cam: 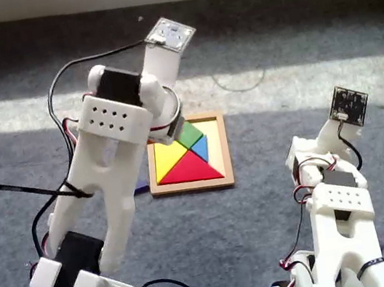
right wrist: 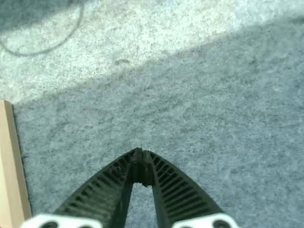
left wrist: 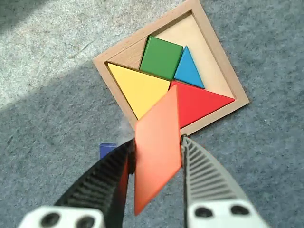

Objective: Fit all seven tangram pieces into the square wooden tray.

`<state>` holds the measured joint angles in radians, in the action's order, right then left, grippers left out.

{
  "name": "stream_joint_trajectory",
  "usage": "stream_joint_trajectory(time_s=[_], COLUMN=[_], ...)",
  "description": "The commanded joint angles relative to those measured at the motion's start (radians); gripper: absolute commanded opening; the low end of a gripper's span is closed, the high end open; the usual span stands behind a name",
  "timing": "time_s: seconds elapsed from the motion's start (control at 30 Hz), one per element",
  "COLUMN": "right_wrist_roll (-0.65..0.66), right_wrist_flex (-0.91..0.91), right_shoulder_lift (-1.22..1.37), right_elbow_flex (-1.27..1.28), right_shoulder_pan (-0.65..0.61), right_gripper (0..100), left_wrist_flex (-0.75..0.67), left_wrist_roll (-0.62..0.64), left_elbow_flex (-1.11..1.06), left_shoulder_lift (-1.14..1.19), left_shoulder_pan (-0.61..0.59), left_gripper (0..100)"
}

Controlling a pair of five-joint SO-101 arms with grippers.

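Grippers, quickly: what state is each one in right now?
Left gripper: closed on the orange parallelogram.
Right gripper: closed, holding nothing.

Seven tangram pieces [left wrist: 199,102], one wooden tray [left wrist: 190,31]

High view: fixed above and behind both arms, looking down and forward over the carpeted surface [cam: 261,205]; far enough to take in both arms and the tray [cam: 192,185].
Left wrist view: looks steeply down past the left pincer [left wrist: 156,141] and its orange piece [left wrist: 156,166], near above the tray [left wrist: 209,47].
Right wrist view: looks along the right pincer [right wrist: 140,151], low over the carpet.
Shared: the tray, only an edge [right wrist: 9,166] in the right wrist view.
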<state>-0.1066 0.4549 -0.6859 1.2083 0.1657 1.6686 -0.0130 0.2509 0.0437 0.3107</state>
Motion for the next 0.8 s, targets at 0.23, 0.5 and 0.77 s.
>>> stream_joint_trajectory(time_s=[0.23, 0.5, 0.77], right_wrist_roll=[0.006, 0.008, 0.008], right_wrist_flex=[-0.022, -0.022, -0.022], right_shoulder_lift=[-0.03, -0.03, -0.03], right_elbow_flex=[-0.012, -0.012, -0.012], right_shoulder_pan=[0.027, 0.022, 0.022], right_gripper=[1.0, 1.0, 1.0], left_wrist_flex=[-0.494, -0.798, -0.957], left_wrist_roll=[0.118, 0.224, 0.245], left_elbow_flex=[-0.533, -0.753, -0.897], left_shoulder_lift=[-0.214, -0.211, -0.209], left_shoulder_pan=[0.073, 0.073, 0.139], left_gripper=[1, 1, 12])
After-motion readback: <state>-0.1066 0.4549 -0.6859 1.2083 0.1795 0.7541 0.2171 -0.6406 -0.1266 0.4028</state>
